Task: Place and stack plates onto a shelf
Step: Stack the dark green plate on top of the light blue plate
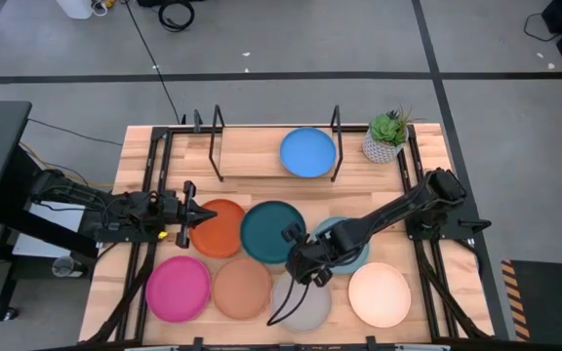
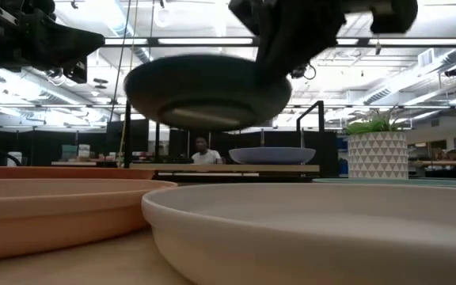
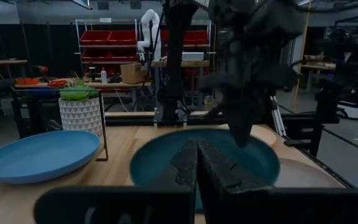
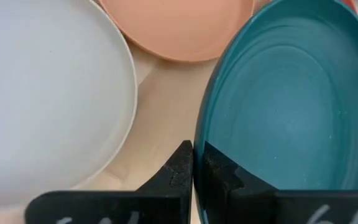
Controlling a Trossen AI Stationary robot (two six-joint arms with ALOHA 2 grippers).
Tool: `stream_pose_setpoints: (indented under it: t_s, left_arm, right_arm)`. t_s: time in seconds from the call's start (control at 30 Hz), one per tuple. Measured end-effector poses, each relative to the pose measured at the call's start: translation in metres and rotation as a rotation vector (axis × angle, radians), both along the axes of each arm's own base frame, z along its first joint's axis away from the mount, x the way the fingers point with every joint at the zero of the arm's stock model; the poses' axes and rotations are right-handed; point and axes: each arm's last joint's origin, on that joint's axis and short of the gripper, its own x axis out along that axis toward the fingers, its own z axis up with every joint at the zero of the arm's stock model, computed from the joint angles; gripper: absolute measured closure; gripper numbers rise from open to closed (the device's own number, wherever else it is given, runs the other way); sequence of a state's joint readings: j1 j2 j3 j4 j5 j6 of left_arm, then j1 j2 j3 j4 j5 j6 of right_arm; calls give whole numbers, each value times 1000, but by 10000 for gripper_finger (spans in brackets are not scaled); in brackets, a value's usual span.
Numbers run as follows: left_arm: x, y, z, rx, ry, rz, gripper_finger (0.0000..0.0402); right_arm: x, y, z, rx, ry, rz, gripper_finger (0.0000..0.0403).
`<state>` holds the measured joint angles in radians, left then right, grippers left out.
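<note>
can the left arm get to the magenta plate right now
Probably yes. The left end effector, shut and empty, hovers over the orange plate, and the magenta plate lies uncovered just beside it on that arm's side.

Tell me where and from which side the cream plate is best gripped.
Probably take the cream plate by its raised rim on the side away from the grey plate, coming from above, one finger inside and one outside. It lies flat on the table, so only the rim gives an edge. The right end effector is shut on the dark teal plate's rim likewise.
</note>
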<state>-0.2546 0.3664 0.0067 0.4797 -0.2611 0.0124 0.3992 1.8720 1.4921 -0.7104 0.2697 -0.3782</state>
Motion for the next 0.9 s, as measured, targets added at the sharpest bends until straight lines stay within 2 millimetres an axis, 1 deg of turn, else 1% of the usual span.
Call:
stream_pose_setpoints:
  t_s: [0.07, 0.27, 0.4, 0.6, 0.77, 0.9]
  left_arm:
    - [0, 0, 0, 0, -1, 0, 392]
    - [0, 0, 0, -1, -1, 0, 392]
    - [0, 0, 0, -1, -1, 0, 392]
    - [0, 0, 0, -1, -1, 3, 392]
    - [0, 2, 0, -10, -2, 64, 392]
    - [0, 3, 0, -17, 11, 101, 392]
  right_arm:
    - [1, -1, 10, -28, -6, -11, 377]
    - [-1, -7, 36, -194, -8, -74, 377]
    - [0, -18, 50, -259, -15, -139, 377]
    - [0, -43, 55, -380, -10, -286, 377]
    - [1, -71, 53, -369, 26, -422, 377]
    - [5, -91, 53, -367, 35, -478, 378]
